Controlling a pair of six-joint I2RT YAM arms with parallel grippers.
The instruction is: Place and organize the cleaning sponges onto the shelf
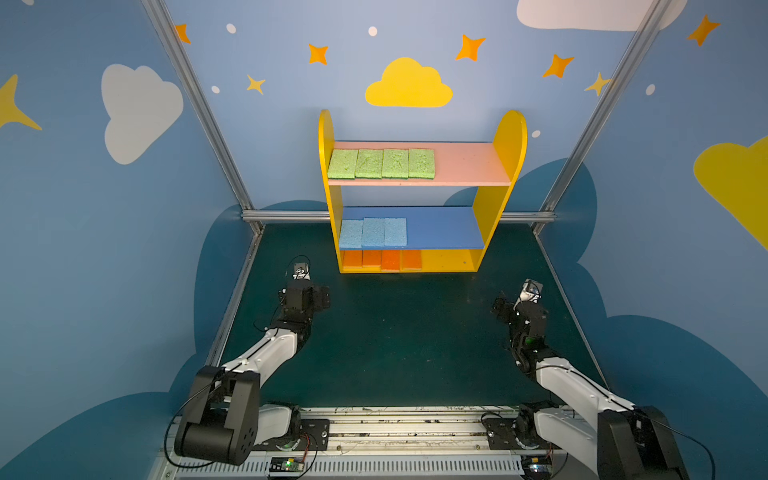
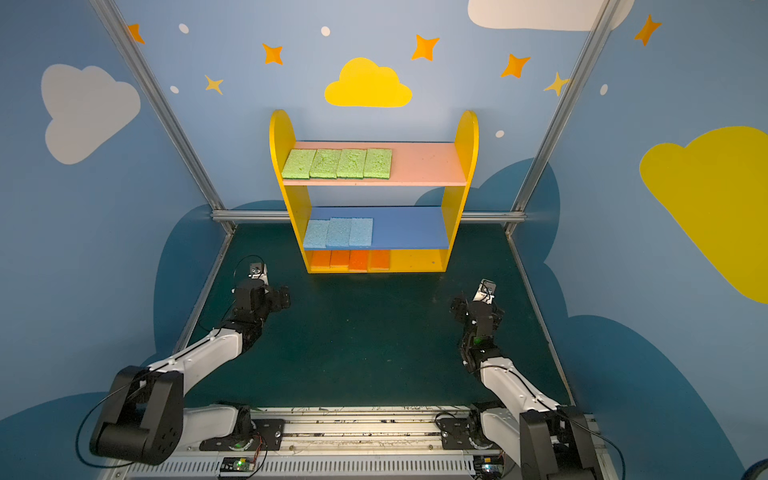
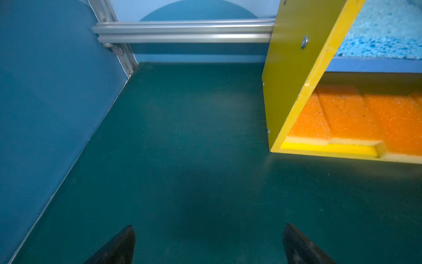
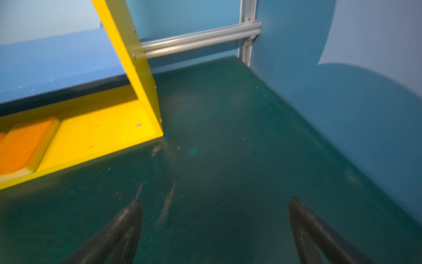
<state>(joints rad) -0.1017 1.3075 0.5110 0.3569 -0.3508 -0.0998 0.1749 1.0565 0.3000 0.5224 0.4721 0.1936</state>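
Since both arms rest at the near side, begin with the hands: your left hand (image 3: 210, 237) has its fingers spread wide with nothing between them, and your right hand (image 4: 214, 205) is equally wide and empty, although its wrist view is blurred. Both hang over the dark green tabletop (image 1: 395, 332), and in no view can I find a sponge lying on it. The shelf (image 1: 505, 137) stands ahead of the hands and between them, at the far side of the tabletop, with one hand near each front corner. On the yellow base (image 1: 449, 259) lie the four orange sponges (image 1: 381, 259), on the blue board (image 1: 444, 226) the three blue sponges (image 1: 372, 232), and on the pink board (image 1: 465, 164) the four green sponges (image 1: 381, 163). Every row is packed side by side from the left side panel (image 1: 326, 137), each sponge with its long axis running front to back, so the right part of each board is bare. For this reason the left hand is the nearer one to all three rows. I judge that the placing is finished. If you want to tidy, one orange sponge sits a little forward of its neighbours, and the left hand would have to go in low under the blue board to reach it.
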